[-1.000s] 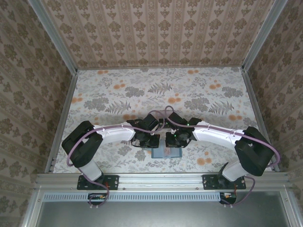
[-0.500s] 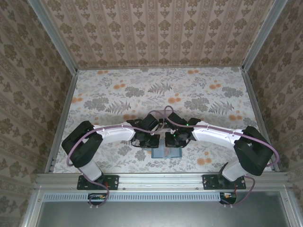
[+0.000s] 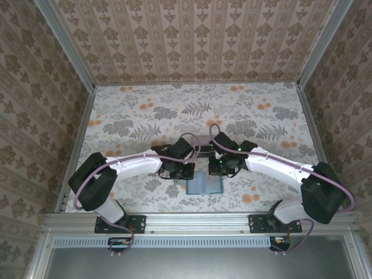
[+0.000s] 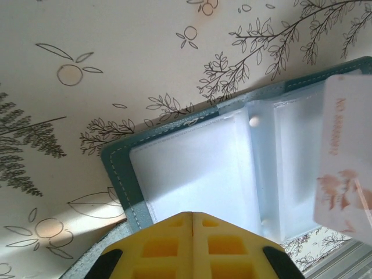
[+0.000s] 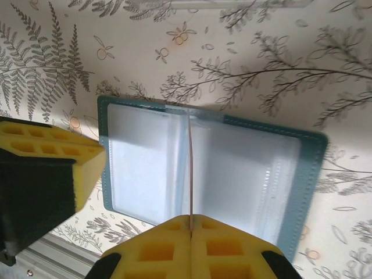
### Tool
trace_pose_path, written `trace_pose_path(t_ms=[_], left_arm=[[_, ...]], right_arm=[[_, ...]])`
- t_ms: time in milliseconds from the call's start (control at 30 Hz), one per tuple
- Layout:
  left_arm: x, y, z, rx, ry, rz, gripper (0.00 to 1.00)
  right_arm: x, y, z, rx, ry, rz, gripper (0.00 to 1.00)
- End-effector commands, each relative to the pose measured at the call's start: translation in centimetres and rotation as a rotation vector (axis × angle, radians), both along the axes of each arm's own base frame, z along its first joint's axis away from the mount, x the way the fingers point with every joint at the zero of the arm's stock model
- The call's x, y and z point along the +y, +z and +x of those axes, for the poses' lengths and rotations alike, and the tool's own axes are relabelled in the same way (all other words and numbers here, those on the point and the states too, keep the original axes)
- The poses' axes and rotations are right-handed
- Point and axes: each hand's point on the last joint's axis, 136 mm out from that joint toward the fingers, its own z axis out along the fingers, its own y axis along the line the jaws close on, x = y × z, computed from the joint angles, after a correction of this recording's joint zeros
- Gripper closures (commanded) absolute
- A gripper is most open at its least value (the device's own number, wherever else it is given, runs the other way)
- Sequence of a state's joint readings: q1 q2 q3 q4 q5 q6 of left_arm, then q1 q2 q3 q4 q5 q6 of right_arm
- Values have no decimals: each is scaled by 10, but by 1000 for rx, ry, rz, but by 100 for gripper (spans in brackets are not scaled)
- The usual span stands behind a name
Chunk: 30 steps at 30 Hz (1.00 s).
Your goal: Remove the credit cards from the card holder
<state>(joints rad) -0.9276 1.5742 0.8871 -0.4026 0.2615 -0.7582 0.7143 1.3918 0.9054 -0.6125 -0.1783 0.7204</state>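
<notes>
The right tool (image 5: 190,217) is closed, its two yellow pads pressed together on a pale card (image 5: 190,168). In the right wrist view the card stands on edge and reads only as a thin line rising from the seam between the pads. Whether its far end is clear of the pocket below cannot be told from there. In the left wrist view the same card shows its pinkish-white face with faint reddish print too blurred to read. It is cut off by the right side of the frame.

The left tool (image 4: 193,216) is also closed, pad against pad, with nothing visible between them. Its tips overlap the near edge of the card holder (image 5: 250,180). Whether they press on it or hover just above it cannot be made out. In the right wrist view one of its yellow pads sits at the holder's left end, covering part of the teal border.

The holder lies open and flat on the leaf-patterned counter (image 5: 261,52), both panels up, stitched teal rim around glossy pale-blue pockets. Glare on the pockets hides whether any other card is inside.

From above, the two wrists meet over the holder near the counter's front middle and cover only bits of its far corners, so nearly all of it shows. A grey metal rail (image 4: 343,258) runs just beside the holder.
</notes>
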Motion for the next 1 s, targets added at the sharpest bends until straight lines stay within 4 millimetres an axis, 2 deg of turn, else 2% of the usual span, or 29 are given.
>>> trace_pose_path(t_ms=[0, 233, 367, 400, 500, 800, 967], left_arm=[[6, 13, 8, -51, 10, -4, 95], [25, 19, 16, -98, 81, -30, 92], [37, 22, 18, -118, 121, -60, 88], [40, 22, 19, -115, 129, -68, 87], [47, 19, 19, -104, 147, -80, 87], [57, 15, 16, -87, 163, -83, 86], [60, 11, 13, -73, 157, -74, 85]], right_arm=[[-11, 19, 5, -56, 66, -21, 96], [-12, 32, 14, -193, 394, -48, 95], [-12, 36, 19, -283, 650, -104, 96], [-15, 29, 23, -282, 706, -147, 97], [-18, 28, 33, -324, 864, -233, 98], [-14, 28, 57, -338, 1189, -337, 98], [-16, 32, 74, -314, 1312, -386, 99]])
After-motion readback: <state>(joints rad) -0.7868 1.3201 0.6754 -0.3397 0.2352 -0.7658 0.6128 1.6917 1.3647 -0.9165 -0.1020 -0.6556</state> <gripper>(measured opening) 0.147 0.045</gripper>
